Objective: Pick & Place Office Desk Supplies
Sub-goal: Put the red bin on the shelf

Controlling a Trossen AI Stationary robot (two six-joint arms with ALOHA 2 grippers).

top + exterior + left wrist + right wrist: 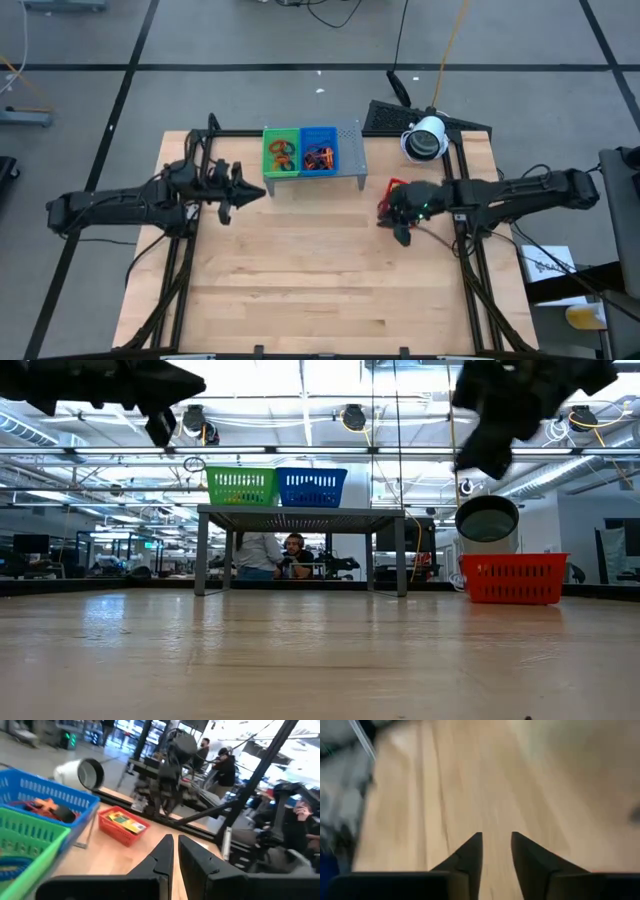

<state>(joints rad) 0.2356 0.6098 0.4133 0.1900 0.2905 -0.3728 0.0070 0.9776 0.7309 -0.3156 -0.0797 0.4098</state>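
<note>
Two dark arms, pointed black fingers [470,852]

I see a small yellow rectangular packet with green-black print [123,822] lying flat inside the red plastic tray [111,830], just beside my right arm. Chunky orange pieces and red cords lie tangled with dark bits in the blue plastic tray [320,133]. Orange loops [281,153] sit in the green plastic tray [281,133].
</note>
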